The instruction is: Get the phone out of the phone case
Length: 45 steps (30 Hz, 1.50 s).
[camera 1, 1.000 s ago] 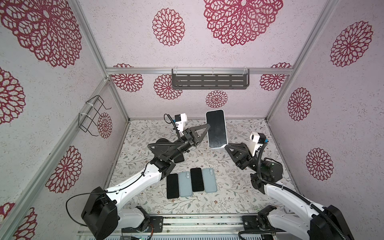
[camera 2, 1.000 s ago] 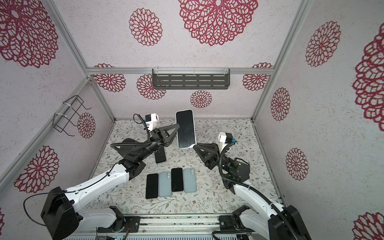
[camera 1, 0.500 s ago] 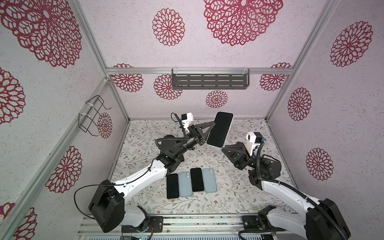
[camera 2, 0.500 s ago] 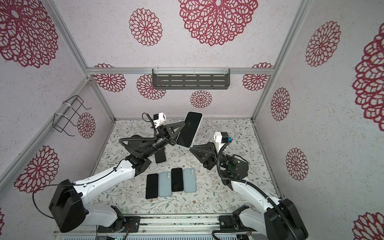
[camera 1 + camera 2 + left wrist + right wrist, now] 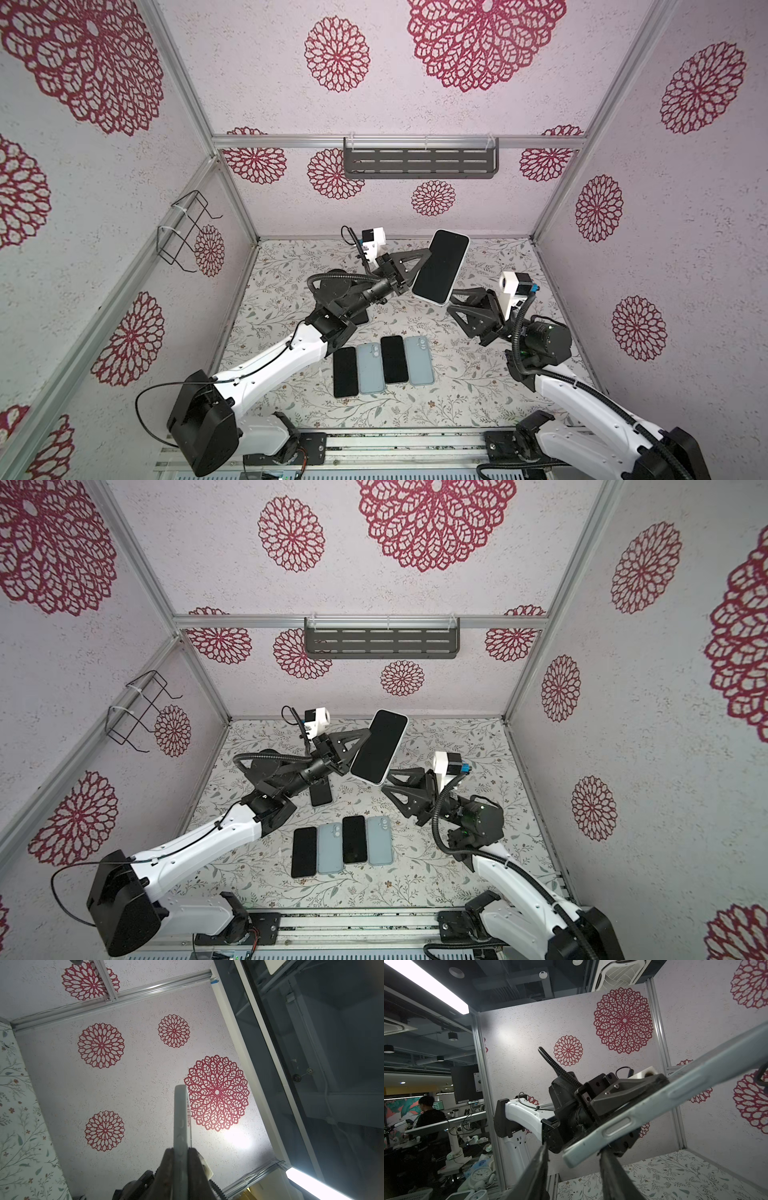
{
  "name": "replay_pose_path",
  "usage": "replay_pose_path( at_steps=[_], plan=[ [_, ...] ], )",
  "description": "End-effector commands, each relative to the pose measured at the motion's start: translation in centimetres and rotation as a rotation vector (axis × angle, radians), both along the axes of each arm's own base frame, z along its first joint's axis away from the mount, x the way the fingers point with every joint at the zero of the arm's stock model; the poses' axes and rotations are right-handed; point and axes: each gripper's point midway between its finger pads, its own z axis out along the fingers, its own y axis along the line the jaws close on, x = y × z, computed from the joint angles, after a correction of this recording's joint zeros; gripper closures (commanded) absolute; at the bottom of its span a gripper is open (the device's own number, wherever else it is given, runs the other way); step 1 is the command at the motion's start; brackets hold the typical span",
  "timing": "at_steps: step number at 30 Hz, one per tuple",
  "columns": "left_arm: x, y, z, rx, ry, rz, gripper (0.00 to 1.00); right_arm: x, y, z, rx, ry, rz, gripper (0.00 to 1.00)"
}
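The phone (image 5: 440,266) (image 5: 379,746), dark screen facing up, sits in a pale blue-grey phone case (image 5: 633,1118) and hangs tilted above the back of the table. My left gripper (image 5: 409,270) (image 5: 180,1150) is shut on the case's long edge (image 5: 180,1118). My right gripper (image 5: 451,301) (image 5: 573,1150) stands open just below the phone's lower end. In the right wrist view the case's corner lies between the two spread fingers, with one fingertip (image 5: 602,1155) right up against its underside.
Two dark phones (image 5: 345,372) (image 5: 394,359), screens up, and two pale blue ones, backs up (image 5: 370,368) (image 5: 419,359), lie in a row at the table's front middle. Another dark phone (image 5: 321,793) lies under my left arm. A grey shelf (image 5: 419,158) hangs on the back wall, a wire rack (image 5: 185,232) on the left wall.
My left gripper has tilted the cased phone from upright to slanted and shifted it slightly right. My right gripper has gone from shut to open and sits at the phone's lower corner.
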Motion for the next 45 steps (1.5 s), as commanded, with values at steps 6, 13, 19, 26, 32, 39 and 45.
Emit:
replay_pose_path(
  at_steps=[6,13,19,26,32,39,45],
  plan=[
    [-0.3,0.5,1.8,-0.001,-0.089,0.034,1.0,-0.2,-0.9,0.2,0.042,0.005,-0.05,0.44],
    [-0.4,0.5,2.1,-0.015,-0.092,0.034,1.0,-0.1,-0.6,0.2,0.059,0.015,-0.004,0.43],
    [-0.5,0.5,2.8,-0.04,-0.103,0.027,1.0,0.4,-0.3,-0.5,0.054,0.036,-0.006,0.43],
    [-0.6,0.6,3.2,-0.052,-0.114,0.03,1.0,1.0,0.0,-1.3,0.039,0.056,-0.021,0.43],
    [-0.9,0.7,3.5,-0.06,-0.125,0.028,1.0,1.4,0.3,-1.9,0.033,0.079,-0.024,0.43],
    [-1.1,0.5,3.5,-0.056,-0.129,0.027,1.0,1.3,0.4,-1.6,0.052,0.079,-0.008,0.43],
    [-1.1,0.6,3.5,-0.058,-0.132,0.029,1.0,1.0,0.6,-1.4,0.054,0.081,0.011,0.42]
  ],
)
